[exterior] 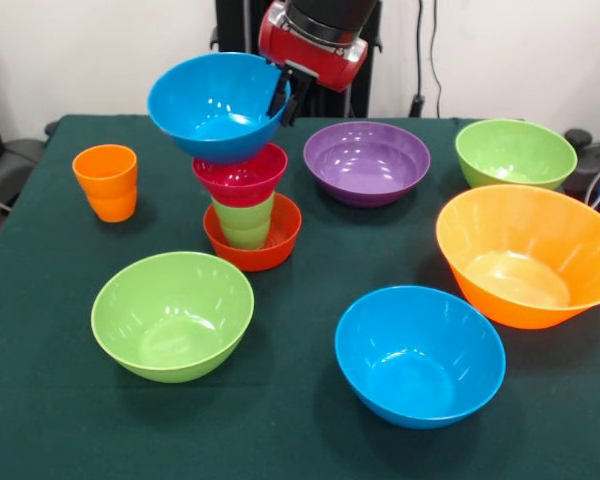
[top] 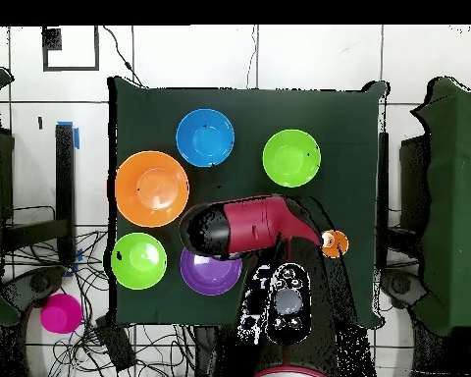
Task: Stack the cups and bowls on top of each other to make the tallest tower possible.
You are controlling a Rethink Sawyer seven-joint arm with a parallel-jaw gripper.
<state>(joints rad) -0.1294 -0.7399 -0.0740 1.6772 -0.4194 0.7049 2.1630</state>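
The tower stands left of centre in the front view: a small red-orange bowl (exterior: 275, 245) at the base, a light green cup (exterior: 244, 222) in it, a red-pink bowl (exterior: 240, 172) on the cup, and a blue bowl (exterior: 218, 105) tilted on top. My gripper (exterior: 283, 95) is shut on the blue bowl's right rim. The orange cup (exterior: 106, 182) stands alone at the left and also shows in the overhead view (top: 335, 242). In the overhead view my arm (top: 244, 224) hides the tower.
On the green table (exterior: 310, 450) are a purple bowl (exterior: 366, 162), a lime green bowl (exterior: 515, 153), a very large orange bowl (exterior: 525, 255), a second blue bowl (exterior: 420, 355) and another lime green bowl (exterior: 172, 315). A pink bowl (top: 61, 313) lies off the table.
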